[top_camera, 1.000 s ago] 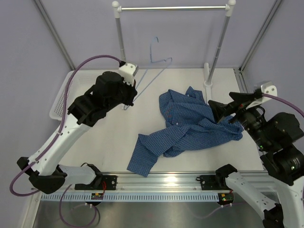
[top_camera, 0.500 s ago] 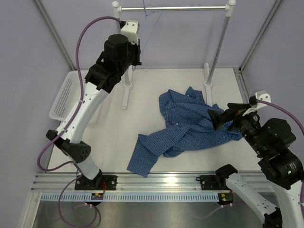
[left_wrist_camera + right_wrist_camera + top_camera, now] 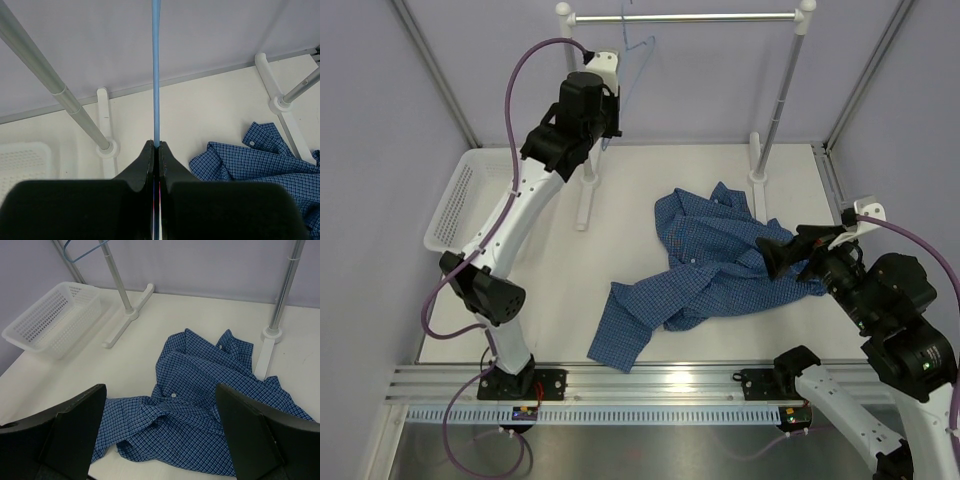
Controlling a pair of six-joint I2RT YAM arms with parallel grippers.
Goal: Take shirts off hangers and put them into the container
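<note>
L pincer clamping bare hanger wire, holding it up at rail, prob. parking it. R pincer hovering wide open over shirt lying crumpled on surface; basket well apart.

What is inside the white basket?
Nothing shows in the basket: its mesh floor looks bare. The shirt lies outside, on the table. The near wall hides a strip of floor.

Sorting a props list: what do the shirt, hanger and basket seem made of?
The shirt: soft matte woven cloth, fine blue check, crumpled in folds. The hanger: thin wire, smooth light-blue coat, likely painted or plastic-coated metal. The basket: white moulded plastic, perforated mesh walls, faint sheen.
</note>
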